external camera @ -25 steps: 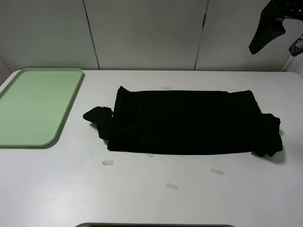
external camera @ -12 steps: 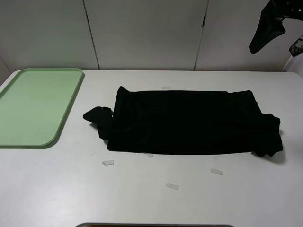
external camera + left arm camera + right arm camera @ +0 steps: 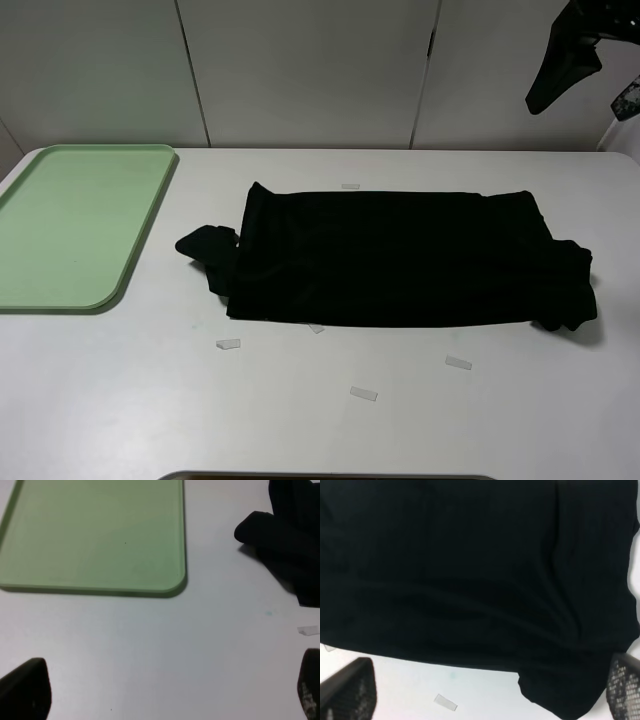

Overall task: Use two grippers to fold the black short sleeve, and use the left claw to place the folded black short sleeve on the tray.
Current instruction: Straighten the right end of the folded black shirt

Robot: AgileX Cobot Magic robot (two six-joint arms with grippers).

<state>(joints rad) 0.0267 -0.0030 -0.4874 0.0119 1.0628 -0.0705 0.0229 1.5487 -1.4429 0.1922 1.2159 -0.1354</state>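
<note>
Shirt (image 3: 400, 258): lies flat on the table (image 3: 120, 400), already gathered into a long band. It is well apart from the tray (image 3: 70, 225).
Long axis: runs across the table, from the tray side to the far side.
Ends: a sleeve (image 3: 205, 243) sticks out at the tray-side end. The opposite end (image 3: 575, 290) is bunched.
Left gripper (image 3: 167, 685): jaws wide, holding nothing. It hangs over bare table between tray and sleeve, and the shirt lies on its side away from the tray.
Right gripper (image 3: 486, 686): jaws wide, holding nothing. It hangs above the front edge of the bunched end.
Nearer arm: left for the sleeve end, right for the bunched end.
Step judged: the band needs a further fold across its length, and neither end is gripped yet.
Surroundings: tape bits (image 3: 363, 394) lie on the table near the front edge, one at the hem. They are flat and unlikely to obstruct.
Head view: a dark shape (image 3: 565, 55) shows towards the table's far right corner. It is the right gripper.
Path to tray: bare table lies between sleeve and tray.
Risk: the loose sleeve may trail or unfold when lifted.
</note>
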